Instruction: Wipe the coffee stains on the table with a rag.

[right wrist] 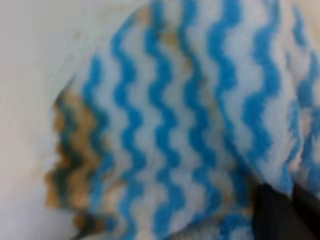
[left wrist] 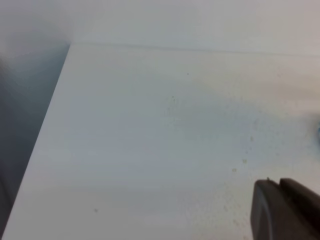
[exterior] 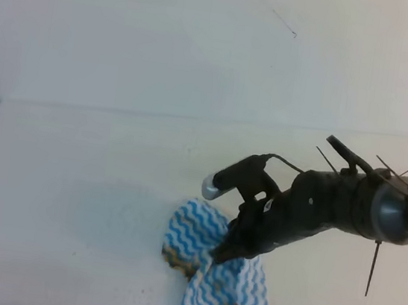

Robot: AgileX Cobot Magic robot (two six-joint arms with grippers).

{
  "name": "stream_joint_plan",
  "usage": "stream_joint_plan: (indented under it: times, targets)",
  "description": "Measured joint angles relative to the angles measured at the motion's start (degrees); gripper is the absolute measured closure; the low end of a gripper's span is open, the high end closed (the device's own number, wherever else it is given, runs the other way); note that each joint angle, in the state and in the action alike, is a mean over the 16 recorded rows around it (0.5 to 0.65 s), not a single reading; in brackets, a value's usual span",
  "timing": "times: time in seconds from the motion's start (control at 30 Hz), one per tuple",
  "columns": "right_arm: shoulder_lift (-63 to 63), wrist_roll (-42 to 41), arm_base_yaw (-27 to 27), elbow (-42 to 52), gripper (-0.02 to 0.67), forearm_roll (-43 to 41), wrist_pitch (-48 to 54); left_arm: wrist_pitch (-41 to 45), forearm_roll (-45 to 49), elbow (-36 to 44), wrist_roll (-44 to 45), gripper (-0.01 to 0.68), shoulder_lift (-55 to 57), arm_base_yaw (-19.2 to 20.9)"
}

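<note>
Slippage of the rag [exterior: 210, 277] out of the right gripper [exterior: 222, 254] was judged the chief risk: the cloth was pinched only near its middle fold, so a hard drag across the table [exterior: 72, 180] could have pulled it free or bunched it. Smearing was a second risk, since the rag edge at the left of the right wrist view was already soaked tan-brown. The right gripper was clenched on the rag, which lay at lower centre of the high view, spread to both sides below the fingertips. Coffee stains were hidden beneath the cloth. For the left gripper [left wrist: 285, 210], no state could be determined.
</note>
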Motion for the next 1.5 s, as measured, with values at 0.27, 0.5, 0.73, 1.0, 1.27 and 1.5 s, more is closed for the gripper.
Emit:
stream_joint_plan:
  times: [0.27,0.5,0.73,1.0,1.27,1.5]
  targets:
    - [-1.92,-2.71,-0.10,0.00,0.590,1.25,1.65,0.00,0.00,0.00,0.01,0.677,0.00,0.00]
    - [-1.60,-3.89,0.09,-0.53,0.415,5.58,1.16,0.00,0.00,0.00,0.05,0.677,0.00,0.00]
    - [-0.91,-5.26,0.09,-3.77,0.329,9.56,1.16,0.00,0.00,0.00,0.10,0.677,0.00,0.00]
    - [2.03,-6.87,0.09,-9.18,0.492,10.26,3.74,0.00,0.00,0.00,0.11,0.677,0.00,0.00]
    - [5.89,-7.17,0.09,-11.46,0.626,9.65,9.75,0.00,0.00,0.00,0.11,0.677,0.00,0.00]
    - [7.34,-6.49,0.35,-11.41,0.639,9.05,18.64,0.00,0.00,0.00,0.11,0.677,0.00,0.00]
